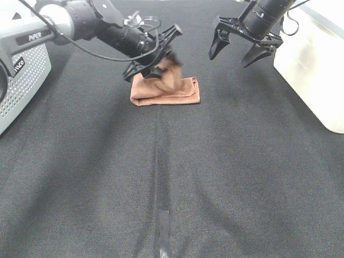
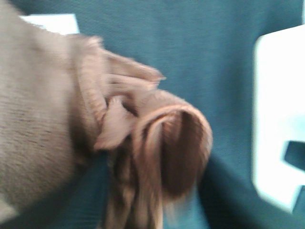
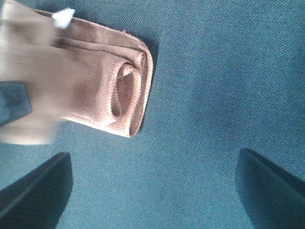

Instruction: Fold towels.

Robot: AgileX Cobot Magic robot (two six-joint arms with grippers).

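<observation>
Towel (image 1: 166, 91) lies folded on the tabletop (image 1: 215, 177), one flap (image 1: 171, 70) raised between the left gripper's (image 1: 154, 54) spread jaws, right gripper's (image 1: 230, 60) jaws wide apart nearby; the loose flap may snag a finger and drag the fold open.

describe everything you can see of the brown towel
The towel is reddish-brown terry cloth, soft and fuzzy, folded into a small thick rectangle lying on the black tablecloth. Hemmed edges and looped inner layers show at one end, a small white tag at one edge. One part is lifted and bunched at the left tool; whether it is gripped is unclear.
</observation>
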